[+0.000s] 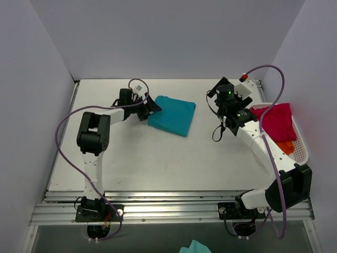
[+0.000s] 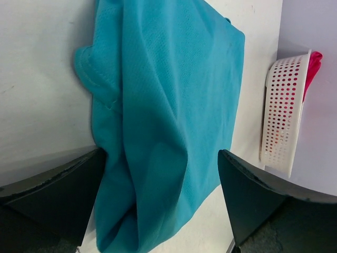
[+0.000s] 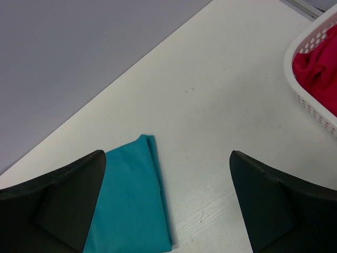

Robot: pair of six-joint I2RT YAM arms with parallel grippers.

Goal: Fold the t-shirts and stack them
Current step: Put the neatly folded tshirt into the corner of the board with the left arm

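**Three tees, one basket, both tools released**

Count: 3 t-shirts, 1 basket, 2 tools. Teal tee (image 1: 172,115) lies folded on the desk (image 1: 158,168), well left of the basket (image 1: 301,143). Crimson tee (image 1: 276,120) and orange tee (image 1: 286,147) sit inside the basket, crimson heaped above its rim. Left tool (image 2: 160,158) is released, fingers spread wide at the teal tee's edge farthest from the basket. Right tool (image 3: 166,155) is released too, hovering between basket and teal tee. Orange shows in the top view only. Only the left wrist view shows the teal tee's bunched folds. Can't tell if the fingers touch the cloth.
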